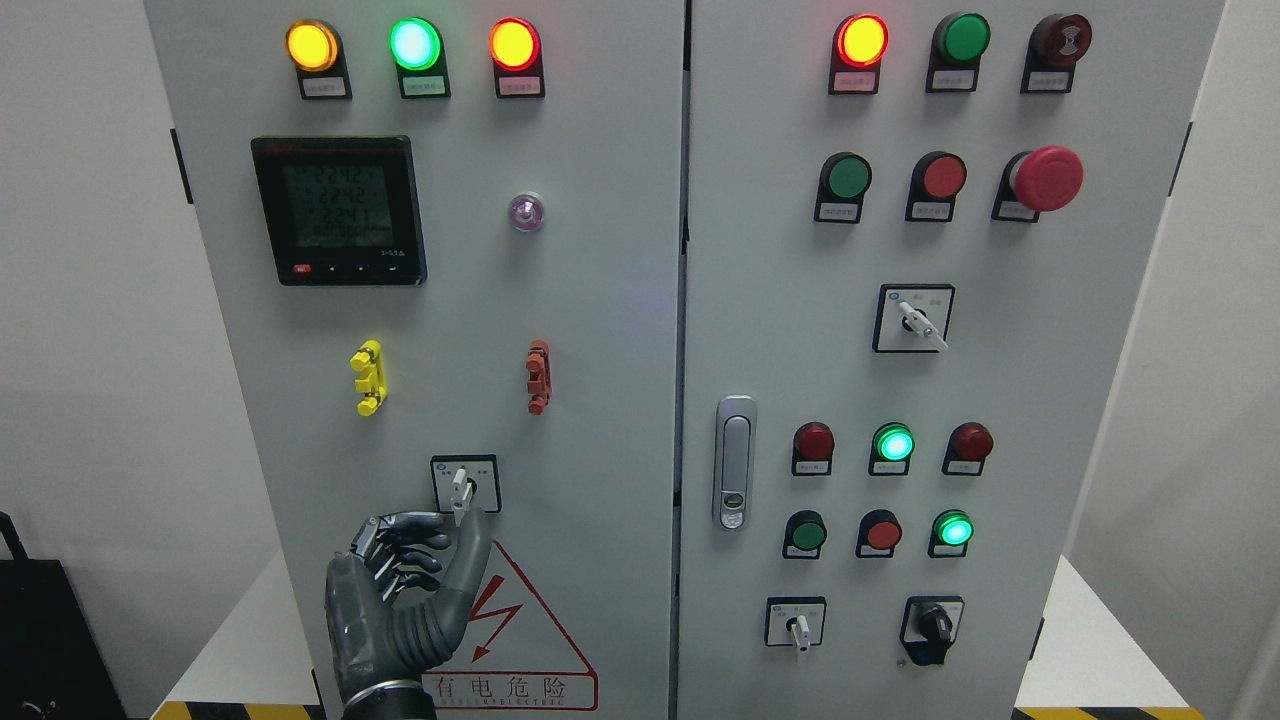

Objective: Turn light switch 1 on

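i had the left hand (405, 590) raised just below the rotary selector switch (463, 486) on the left cabinet door (600, 400), because that small knob was the thing i judged the task meant by light switch 1. the thumb stood up so that its tip met, or nearly met, the lower end of the white lever; i could not tell whether it truly touched. the other fingers (400, 545) were curled loosely inward and held nothing, kept folded, i think, so only the thumb would reach the lever.

the switch sat in a square black-edged plate, its lever a slim white plastic bar pointing about straight down. directly above the switch and to either side were a yellow clip (368, 377) and a red clip (538, 376), both knobbly moulded plastic. further above the switch was the digital meter (338, 210), a glossy black square with a dim green display. just below and right of the switch lay the red warning triangle (520, 620), a flat printed sticker. the door itself was smooth painted grey metal. the hand looked dark, jointed, with a ribbed thumb base. the right hand was out of view.
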Tool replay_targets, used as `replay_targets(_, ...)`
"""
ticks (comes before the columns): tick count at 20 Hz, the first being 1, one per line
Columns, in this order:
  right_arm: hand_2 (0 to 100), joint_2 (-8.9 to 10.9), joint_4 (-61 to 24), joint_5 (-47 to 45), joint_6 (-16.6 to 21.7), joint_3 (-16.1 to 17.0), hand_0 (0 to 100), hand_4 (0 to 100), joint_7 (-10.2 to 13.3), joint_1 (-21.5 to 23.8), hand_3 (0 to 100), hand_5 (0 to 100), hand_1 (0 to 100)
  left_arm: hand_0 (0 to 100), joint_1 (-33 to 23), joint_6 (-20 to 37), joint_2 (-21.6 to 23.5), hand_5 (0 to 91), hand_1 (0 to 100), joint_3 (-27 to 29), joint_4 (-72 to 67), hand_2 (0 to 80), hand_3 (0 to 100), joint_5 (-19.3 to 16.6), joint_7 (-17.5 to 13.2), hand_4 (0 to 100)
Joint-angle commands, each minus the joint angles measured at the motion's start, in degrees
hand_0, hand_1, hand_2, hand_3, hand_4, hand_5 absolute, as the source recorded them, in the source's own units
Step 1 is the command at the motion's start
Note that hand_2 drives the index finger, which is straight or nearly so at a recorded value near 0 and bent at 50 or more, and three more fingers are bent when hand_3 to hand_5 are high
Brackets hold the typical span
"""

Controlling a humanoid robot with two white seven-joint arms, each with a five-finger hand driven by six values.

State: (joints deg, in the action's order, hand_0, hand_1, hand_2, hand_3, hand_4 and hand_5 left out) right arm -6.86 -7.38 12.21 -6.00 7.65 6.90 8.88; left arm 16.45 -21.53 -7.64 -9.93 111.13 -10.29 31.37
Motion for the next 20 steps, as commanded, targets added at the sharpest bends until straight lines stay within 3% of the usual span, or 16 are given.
replay_targets(1, 0, 0.0, 0.0, 0.0, 0.0, 0.0, 5, 0, 0.0, 0.0, 0, 0, 0, 11, 1.1, -1.1, -0.3, 67.3, 68, 0.4, -0.1, 54.2, 70, 0.1, -0.1, 77)
replay_targets(20, 0, 0.0, 0.0, 0.0, 0.0, 0.0, 5, 0, 0.0, 0.0, 0, 0, 0, 17, 1.5, -3.3, -0.4, 70.1, 69, -0.3, 0.0, 56.9, 73, 0.4, -0.2, 79)
